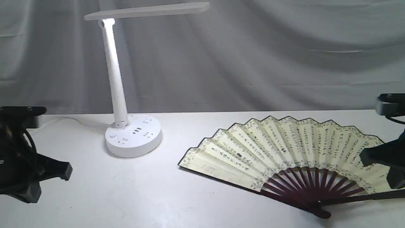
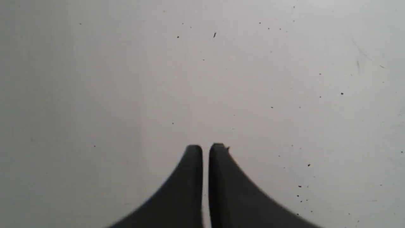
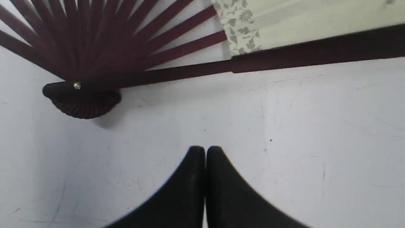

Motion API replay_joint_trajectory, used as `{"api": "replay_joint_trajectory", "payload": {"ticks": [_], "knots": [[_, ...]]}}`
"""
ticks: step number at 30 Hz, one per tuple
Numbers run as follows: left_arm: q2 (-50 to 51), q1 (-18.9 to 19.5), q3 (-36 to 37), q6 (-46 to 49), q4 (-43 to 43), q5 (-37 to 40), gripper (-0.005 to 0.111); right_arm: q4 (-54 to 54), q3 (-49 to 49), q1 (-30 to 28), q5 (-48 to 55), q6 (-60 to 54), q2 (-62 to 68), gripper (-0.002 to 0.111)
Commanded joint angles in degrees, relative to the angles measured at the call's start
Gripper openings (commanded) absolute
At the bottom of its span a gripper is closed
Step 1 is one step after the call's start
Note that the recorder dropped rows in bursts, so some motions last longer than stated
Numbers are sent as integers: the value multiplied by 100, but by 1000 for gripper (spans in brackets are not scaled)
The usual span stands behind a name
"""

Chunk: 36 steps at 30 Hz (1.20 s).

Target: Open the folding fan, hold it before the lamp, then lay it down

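Note:
The folding fan point(image 1: 284, 152) lies spread open and flat on the white table, cream pleats toward the back, dark maroon ribs meeting at the pivot near the front. The right wrist view shows the fan point(image 3: 133, 47) with its pivot rivet and one guard stick. The white lamp point(image 1: 126, 95) stands at the back left, its bar head over the table. My right gripper point(image 3: 205, 152) is shut and empty, a short way off the fan's guard, not touching it. My left gripper point(image 2: 205, 148) is shut on nothing above bare table. In the exterior view the left gripper point(image 1: 65, 171) sits at the far left.
A grey draped cloth hangs behind the table point(image 1: 158, 196). The lamp's white cord point(image 1: 72, 120) runs along the back left edge. The right arm's dark body point(image 1: 386, 155) overlaps the fan's right end in the exterior view.

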Motion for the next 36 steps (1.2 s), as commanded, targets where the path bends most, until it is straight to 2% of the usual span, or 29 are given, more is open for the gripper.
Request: {"api": "replay_joint_trajectory", "payload": {"ticks": [1, 7, 16, 24, 36], "knots": [[-59, 16, 6, 89, 15, -59, 0, -87, -7, 43, -63, -165, -40, 0], [-59, 16, 3, 434, 15, -111, 0, -106, -7, 328, -63, -269, -40, 0], [-114, 16, 3, 436, -10, 65, 0, -128, -7, 369, 29, -269, -40, 0], [-785, 16, 16, 436, -247, 178, 0, -128, 46, 382, 105, -207, -119, 0], [-1573, 16, 246, 630, -560, 133, 0, -83, 392, 598, -137, -182, -1124, 0]]}}
